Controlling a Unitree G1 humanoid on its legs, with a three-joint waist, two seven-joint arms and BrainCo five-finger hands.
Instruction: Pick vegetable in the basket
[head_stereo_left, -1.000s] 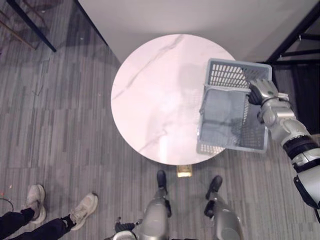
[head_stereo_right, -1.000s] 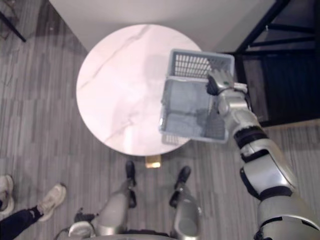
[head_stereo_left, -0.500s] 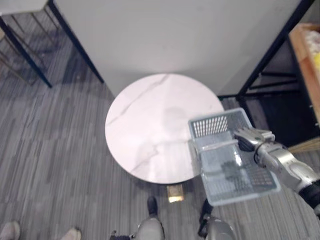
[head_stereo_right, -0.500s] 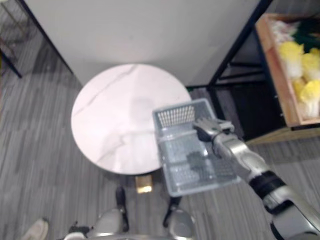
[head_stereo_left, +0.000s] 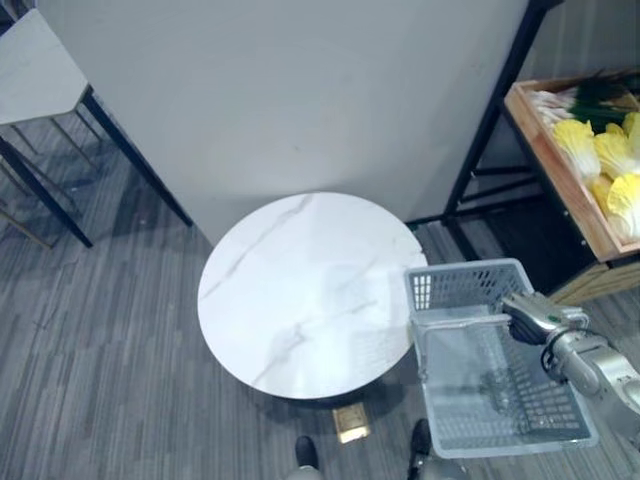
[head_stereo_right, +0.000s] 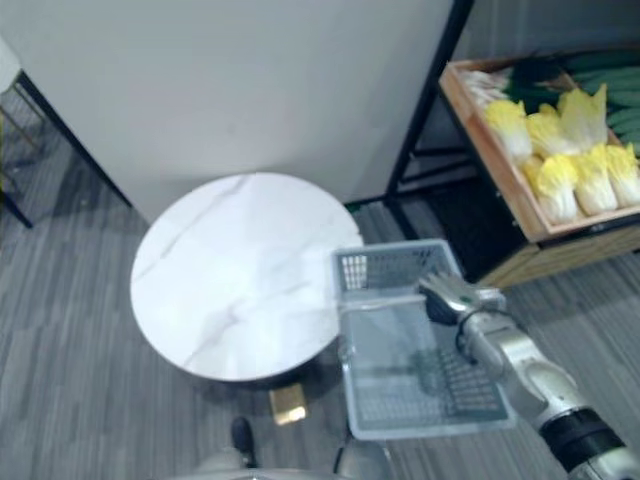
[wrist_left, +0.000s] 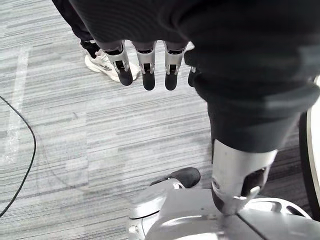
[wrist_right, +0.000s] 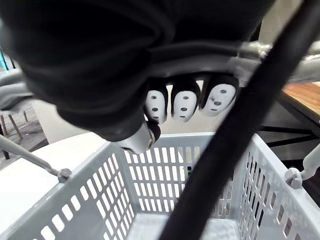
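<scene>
A grey plastic basket (head_stereo_left: 452, 287) hangs over the floor just right of the round table, with nothing in it. My right hand (head_stereo_left: 533, 317) is shut on its handle at the right rim; in the right wrist view the curled fingers (wrist_right: 184, 103) sit above the slotted basket wall (wrist_right: 165, 170). Yellow-white cabbages (head_stereo_right: 560, 160) and green vegetables (head_stereo_right: 605, 85) lie in a wooden crate (head_stereo_right: 490, 150) on a shelf at the far right, well beyond the basket. My left hand (wrist_left: 145, 67) hangs by my side over the floor, fingers straight and holding nothing.
A round white marble table (head_stereo_left: 300, 290) stands left of the basket, against a white wall panel. A black shelf frame (head_stereo_left: 488, 125) carries the crate. A small table (head_stereo_left: 35, 70) stands at the far left. A person's shoes (wrist_left: 102, 64) are on the floor behind my left hand.
The camera has swung up and right, bringing the vegetable crate into view. The basket, still in my right hand, has come off the table's edge and now hangs beside it.
</scene>
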